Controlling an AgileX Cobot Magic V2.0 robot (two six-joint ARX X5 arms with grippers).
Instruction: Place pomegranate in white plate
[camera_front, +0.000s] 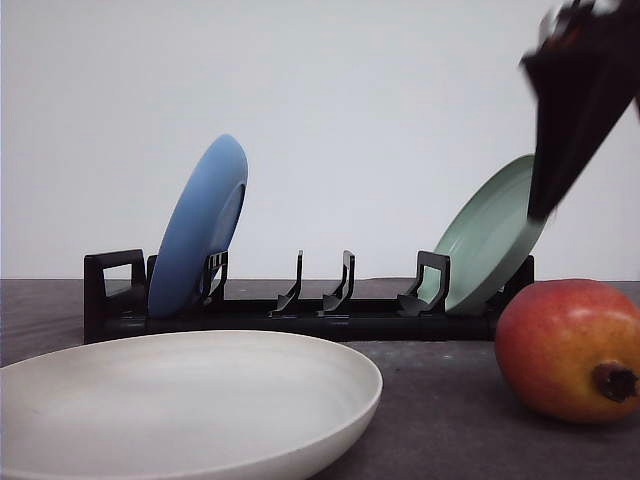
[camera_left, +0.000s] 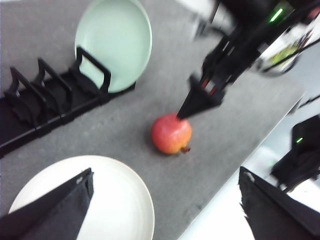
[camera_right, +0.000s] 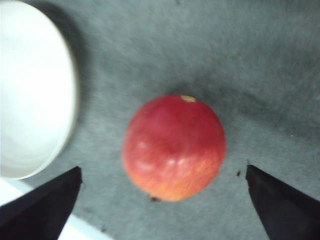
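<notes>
The pomegranate (camera_front: 570, 348), red fading to orange with a dark calyx stub, rests on the dark table at the right. To its left, near the front edge, lies the white plate (camera_front: 180, 400). My right gripper (camera_front: 558, 150) hangs above the fruit without touching it. In the right wrist view the right gripper (camera_right: 162, 169) is open, with the pomegranate (camera_right: 174, 147) centred between its wide-spread fingers and the white plate (camera_right: 30, 90) off to one side. My left gripper (camera_left: 166, 172) is open and holds nothing, high above the white plate (camera_left: 125, 200) and the pomegranate (camera_left: 171, 134).
A black dish rack (camera_front: 300, 310) runs across the back of the table. A blue plate (camera_front: 200, 225) leans in its left end and a pale green plate (camera_front: 490, 240) in its right end. The table edge (camera_left: 220, 200) runs close in front of the fruit.
</notes>
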